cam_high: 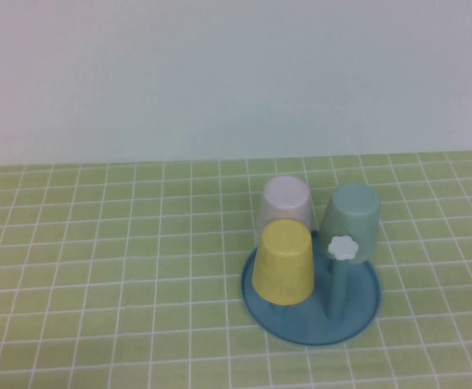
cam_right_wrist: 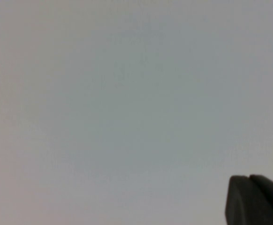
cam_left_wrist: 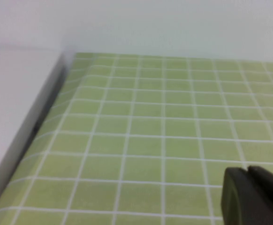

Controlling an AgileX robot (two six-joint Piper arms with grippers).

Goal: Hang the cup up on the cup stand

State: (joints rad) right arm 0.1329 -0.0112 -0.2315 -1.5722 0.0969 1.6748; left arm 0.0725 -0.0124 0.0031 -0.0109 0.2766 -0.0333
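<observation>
In the high view the yellow cup (cam_high: 284, 262) sits upside down on a peg of the blue cup stand (cam_high: 366, 312). A pale pink cup (cam_high: 286, 203) and a teal cup (cam_high: 351, 219) hang upside down on other pegs. One peg with a white flower knob (cam_high: 344, 247) stands bare at the front right. Neither arm shows in the high view. My left gripper (cam_left_wrist: 247, 169) is shut and empty over the green tiled table, far from the stand. My right gripper (cam_right_wrist: 249, 177) is shut and empty, facing a blank grey-white wall.
The green tiled table top (cam_high: 98, 267) stretches to the left of the stand. A white wall (cam_high: 220, 73) stands behind the table. In the left wrist view the table's edge (cam_left_wrist: 42, 122) meets a white surface.
</observation>
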